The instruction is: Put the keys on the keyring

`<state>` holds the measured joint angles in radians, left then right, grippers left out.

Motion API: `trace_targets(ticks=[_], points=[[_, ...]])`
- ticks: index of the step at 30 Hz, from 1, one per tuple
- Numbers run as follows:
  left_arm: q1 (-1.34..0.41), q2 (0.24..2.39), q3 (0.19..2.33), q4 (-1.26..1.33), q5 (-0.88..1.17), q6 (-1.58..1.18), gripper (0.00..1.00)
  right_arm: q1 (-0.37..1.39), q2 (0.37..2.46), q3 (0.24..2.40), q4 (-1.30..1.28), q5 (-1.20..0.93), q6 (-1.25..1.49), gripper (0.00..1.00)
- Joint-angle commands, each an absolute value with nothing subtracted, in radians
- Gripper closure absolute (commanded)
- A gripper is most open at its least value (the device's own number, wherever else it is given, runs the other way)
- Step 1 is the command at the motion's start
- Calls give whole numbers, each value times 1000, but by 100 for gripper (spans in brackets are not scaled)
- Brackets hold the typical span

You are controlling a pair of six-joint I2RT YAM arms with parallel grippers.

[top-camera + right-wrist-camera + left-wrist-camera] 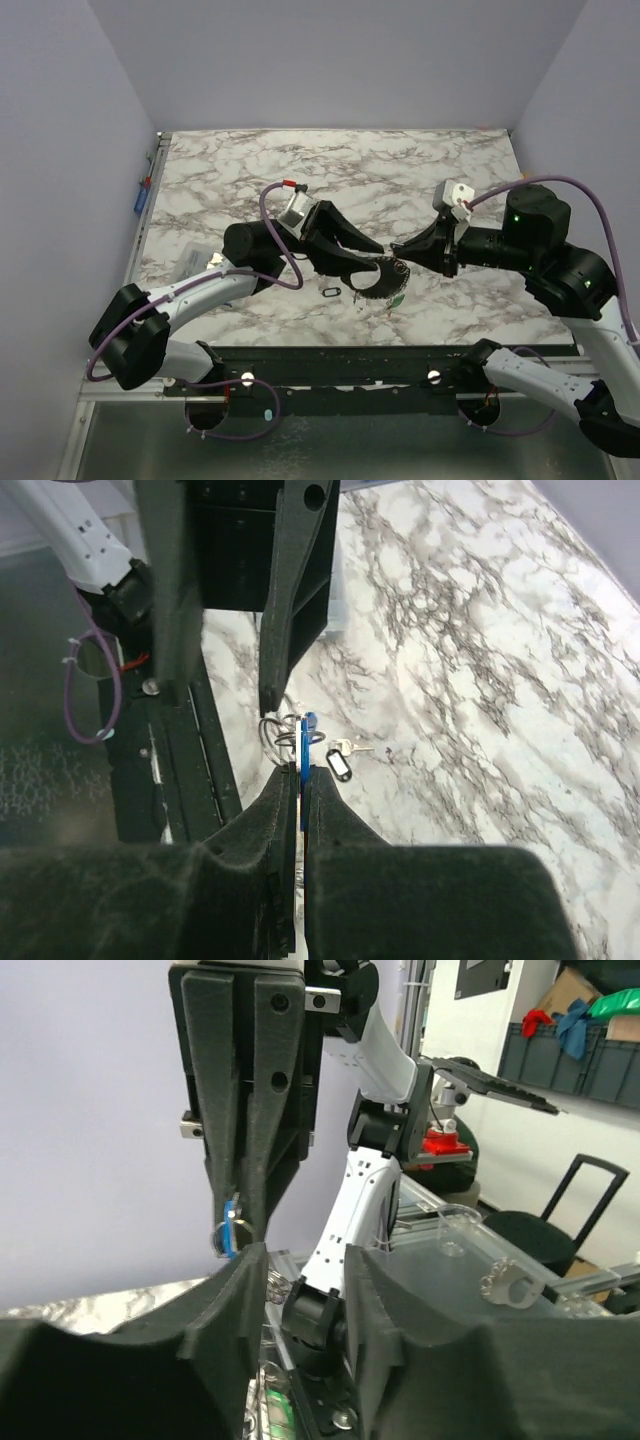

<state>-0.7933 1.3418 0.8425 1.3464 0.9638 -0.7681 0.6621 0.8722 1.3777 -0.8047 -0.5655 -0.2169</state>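
The left gripper [378,266] is held just left of the blue key [305,742], its jaws spread with nothing seen between them. The keyring [285,732], a thin wire loop, hangs against that key or just beside it (which cannot be told). The key is pinched edge-on by the pressed-together jaws of the right gripper [402,249]. Threading is judged to be in hand. Next, the loop would need steadying while the key's hole is fed along the wire.
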Motion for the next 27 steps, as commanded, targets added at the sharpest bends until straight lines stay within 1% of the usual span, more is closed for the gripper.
trace_targets(ticks=[1,2,3,4,9,11,13,14,16,19,23,27], points=[[-775,1316,822,1361,954,-758,37,660,899,1424,-849,-478,-252,99],[-768,1312,818,1354,955,-759,18,661,904,1429,-854,-466,-253,99],[-760,1305,811,1347,956,-759,4,662,908,1434,-858,-457,-254,99],[-748,1296,802,1338,956,-759,1,662,912,1438,-862,-447,-256,99],[-674,1219,739,1239,957,-720,1,661,935,1443,-874,-345,-250,99],[-639,1166,716,1130,952,-661,1,661,950,1436,-870,-281,-237,99],[-613,1098,699,955,917,-543,1,662,967,1427,-864,-199,-223,99],[-606,1053,698,812,870,-446,1,662,979,1424,-863,-157,-218,99],[-604,964,702,528,704,-237,1,662,1015,1419,-868,-76,-213,99],[-604,868,703,255,463,-35,1,663,1067,1414,-863,60,-202,99],[-604,811,684,82,196,87,1,662,1132,1430,-847,181,-176,99],[-605,795,612,64,-29,115,1,663,1206,1467,-826,203,-149,99]])
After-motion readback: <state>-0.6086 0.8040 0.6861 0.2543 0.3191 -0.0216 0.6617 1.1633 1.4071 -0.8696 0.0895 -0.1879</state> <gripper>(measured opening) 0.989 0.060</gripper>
